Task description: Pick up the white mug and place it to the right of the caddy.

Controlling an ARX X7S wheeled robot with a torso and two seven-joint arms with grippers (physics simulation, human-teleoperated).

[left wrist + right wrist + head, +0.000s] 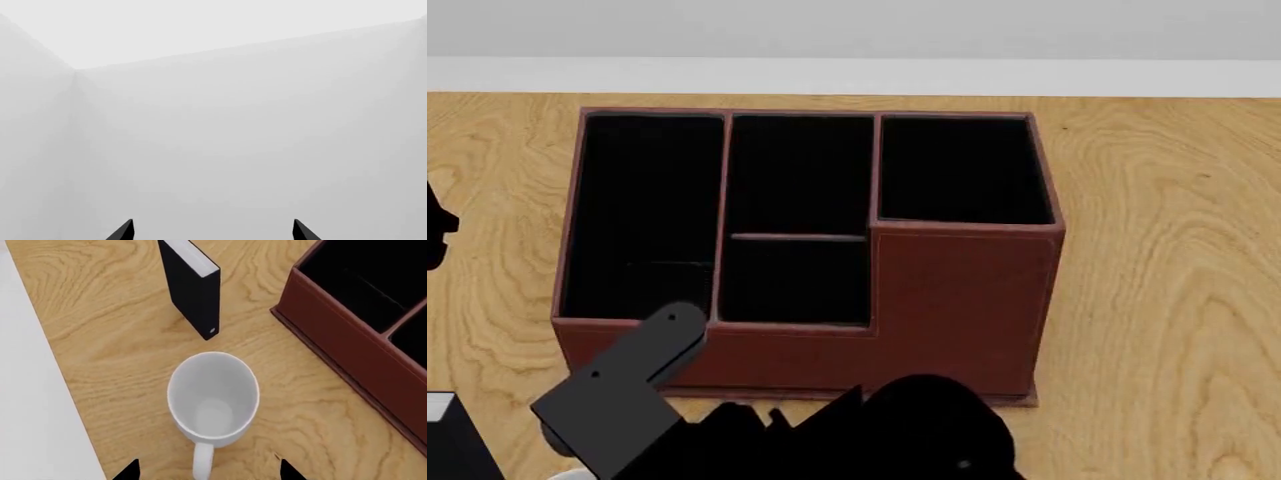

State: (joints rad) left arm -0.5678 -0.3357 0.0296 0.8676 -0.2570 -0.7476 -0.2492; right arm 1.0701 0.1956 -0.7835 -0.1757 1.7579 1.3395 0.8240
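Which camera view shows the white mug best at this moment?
The right wrist view: the white mug stands upright on the wooden table, seen whole from above, handle included, between the black box and the caddy. The head view does not show it clearly; the arm blocks that area. The left wrist view shows only blank grey surfaces.

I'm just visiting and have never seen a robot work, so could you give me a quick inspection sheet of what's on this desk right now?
Surface: wooden table, light grain.
Job's things: white mug upright, empty, untouched; caddy beside it, compartments empty.
Clutter: black box standing near the mug.
Grippers: right gripper open above the mug, fingertips either side of the handle; left gripper open, facing a blank wall.
Cables: nothing seen.
Surroundings: pale wall behind the table.
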